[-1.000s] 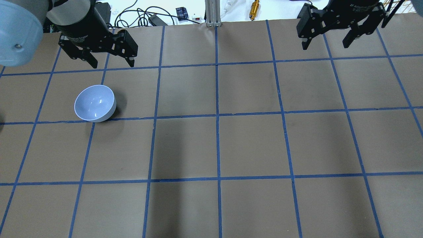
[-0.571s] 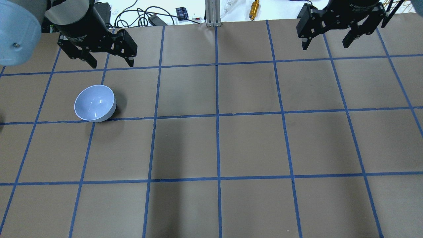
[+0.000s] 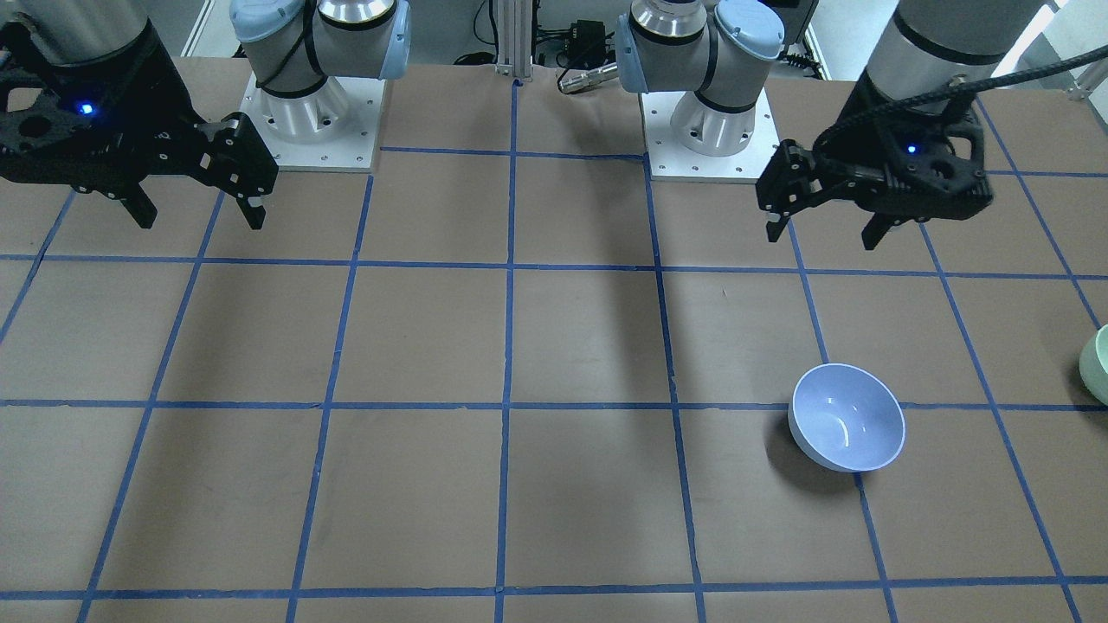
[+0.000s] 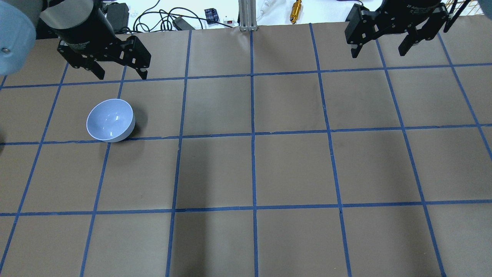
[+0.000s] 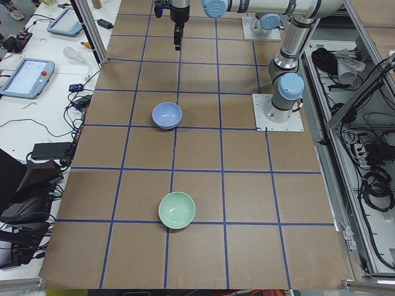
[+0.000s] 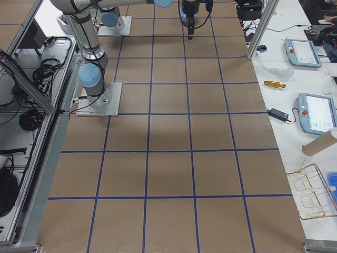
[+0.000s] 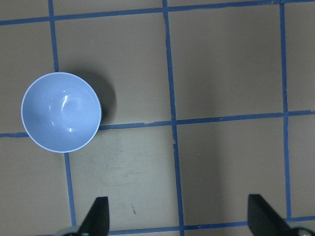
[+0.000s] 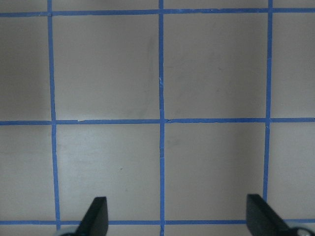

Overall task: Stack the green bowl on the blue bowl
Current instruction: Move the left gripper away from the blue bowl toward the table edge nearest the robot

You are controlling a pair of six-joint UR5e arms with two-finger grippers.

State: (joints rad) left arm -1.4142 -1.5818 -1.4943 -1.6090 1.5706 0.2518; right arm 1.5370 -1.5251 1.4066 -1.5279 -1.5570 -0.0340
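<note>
Left gripper (image 4: 121,74) hangs high over the counter (image 4: 292,169), jaws spread wide with nothing between them, off to one side of the blue bowl (image 4: 110,120). That bowl sits upright on a blue tape line. Right gripper (image 4: 378,52) hovers just as wide and empty, well apart. The green bowl (image 5: 177,209) rests upright nearer the counter's left end, clear of the blue one.
</note>
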